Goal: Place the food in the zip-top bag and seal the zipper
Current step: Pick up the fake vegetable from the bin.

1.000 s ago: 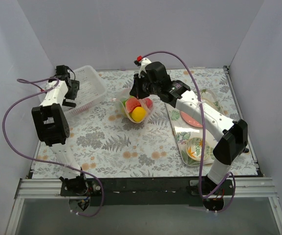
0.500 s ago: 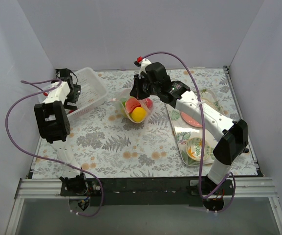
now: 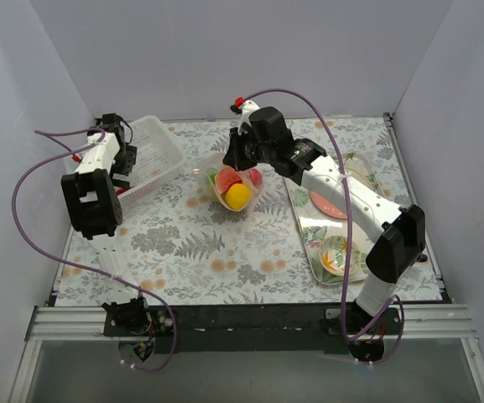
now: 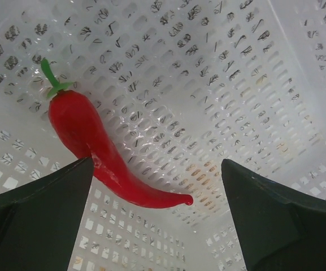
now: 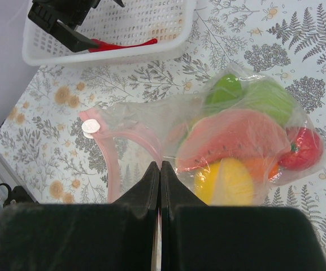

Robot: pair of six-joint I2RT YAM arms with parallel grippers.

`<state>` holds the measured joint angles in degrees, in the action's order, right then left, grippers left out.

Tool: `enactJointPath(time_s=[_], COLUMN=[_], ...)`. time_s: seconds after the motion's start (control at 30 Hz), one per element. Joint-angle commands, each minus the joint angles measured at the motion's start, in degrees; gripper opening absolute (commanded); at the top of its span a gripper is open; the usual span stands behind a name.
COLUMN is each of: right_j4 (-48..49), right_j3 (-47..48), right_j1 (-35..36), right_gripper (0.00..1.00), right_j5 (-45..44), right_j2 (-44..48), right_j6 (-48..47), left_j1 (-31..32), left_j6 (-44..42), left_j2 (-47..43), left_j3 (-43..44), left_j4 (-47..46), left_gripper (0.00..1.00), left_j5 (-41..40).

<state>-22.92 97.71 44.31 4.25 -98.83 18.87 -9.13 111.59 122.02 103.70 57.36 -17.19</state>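
The clear zip-top bag (image 5: 247, 141) lies mid-table, also in the top view (image 3: 235, 190). It holds a watermelon slice (image 5: 236, 138), a lemon (image 5: 230, 180), green apples (image 5: 264, 99), an orange and a red fruit (image 5: 301, 149). Its pink zipper (image 5: 114, 155) gapes open in a loop. My right gripper (image 5: 160, 167) is shut on the bag's pink rim. My left gripper (image 4: 157, 186) is open inside the white basket (image 3: 149, 151), its fingers either side of a red chili pepper (image 4: 89, 147) lying on the basket floor.
A tray (image 3: 334, 227) with patterned plates and a bowl sits at the right of the floral table. The basket walls close in around the left gripper. Purple cables loop over both arms. The enclosure walls stand on three sides.
The left arm has moved down, deeper into the basket. The right arm and the bag have not moved.
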Motion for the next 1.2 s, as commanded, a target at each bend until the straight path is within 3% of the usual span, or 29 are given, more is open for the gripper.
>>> enactJointPath(time_s=[0.0,0.37,0.57,0.63,0.7,0.73,0.8,0.83,0.97,1.1,1.17], right_j4=[2.26,1.74,1.74,1.82,1.82,1.82,1.82,1.74,1.56,0.42,-0.11], right_j3=[1.96,3.01,2.57,2.22,1.96,1.7,1.43,1.43,2.13,3.97,4.68], right_j1=[-0.11,-0.19,-0.11,-0.11,-0.19,-0.11,-0.19,-0.11,-0.11,-0.11,-0.11], right_gripper=[0.01,0.01,0.01,0.01,0.01,0.01,0.01,0.01,0.01,0.01,0.01], right_j5=[-0.3,-0.12,-0.12,-0.3,-0.56,-0.73,-1.0,-1.0,-1.0,-1.26,-1.35], right_j2=[0.48,0.12,0.3,0.48,0.65,0.74,0.92,0.92,0.74,-0.4,-0.93], right_j6=[-0.07,-0.24,-0.33,-0.5,-0.85,-0.94,-1.03,-1.03,-1.03,-1.29,-1.47], left_j1=[-0.28,-0.37,-0.37,-0.37,-0.45,-0.37,-0.45,-0.45,-0.54,-0.72,-0.72], left_j6=[0.2,-1.81,-2.08,-2.25,-2.34,-2.52,-3.39,-3.75,-5.85,-11.11,-13.41], left_j2=[0.24,2.61,4.02,3.84,3.58,3.14,2.7,2.27,0.51,-2.74,-5.46], left_j3=[1.68,5.02,2.21,0.1,-0.78,-1.22,-1.31,-1.22,-0.26,1.06,1.68], left_j4=[6.35,8.73,6.89,4.43,2.59,1.97,0.65,0.3,-0.85,-4.17,-6.63], left_gripper=[0.98,0.98,0.98,0.93,0.84,0.69,0.56,0.44,0.19,0.03,0.0], left_j5=[-1.62,-3.02,-2.24,-1.53,-1.44,-1.53,-2.23,-2.49,-4.34,-5.31,-5.48])
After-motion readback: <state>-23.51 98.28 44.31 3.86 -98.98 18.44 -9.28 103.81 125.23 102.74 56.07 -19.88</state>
